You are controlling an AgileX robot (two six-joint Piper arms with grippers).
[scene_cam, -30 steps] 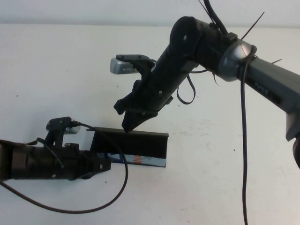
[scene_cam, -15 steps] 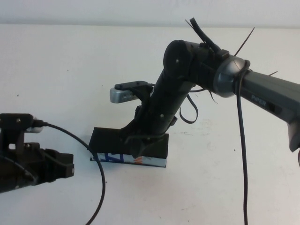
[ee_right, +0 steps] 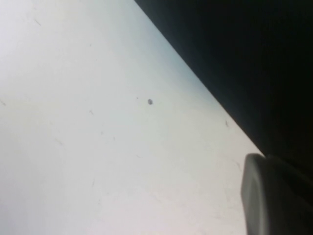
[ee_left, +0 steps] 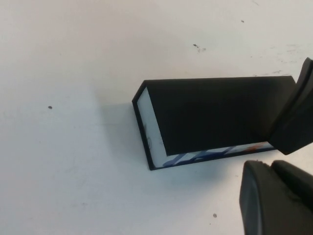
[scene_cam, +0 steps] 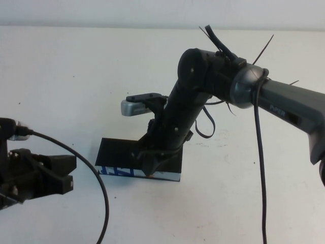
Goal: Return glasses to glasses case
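The glasses case (scene_cam: pixel 122 152) lies closed in the middle of the table, its flat black lid on top and the blue, white and orange print facing me. The glasses are out of view. My right gripper (scene_cam: pixel 152 168) is shut and its tip rests on the right part of the lid near the front edge. In the left wrist view the case (ee_left: pixel 215 115) shows whole, with the right gripper (ee_left: pixel 282 141) on its lid. My left gripper (scene_cam: pixel 68 173) is shut and empty, raised at the far left, apart from the case. The case fills the upper right of the right wrist view (ee_right: pixel 244 63).
A white tabletop (scene_cam: pixel 76 76) lies all round the case. The right arm's silver wrist camera (scene_cam: pixel 133 107) hangs above the case's back edge. The left arm's black cable (scene_cam: pixel 99 188) loops over the table between the left gripper and the case.
The case lid stood up and now lies flat. My right gripper came down onto the lid. My left gripper drew back from the case's left end to the far left.
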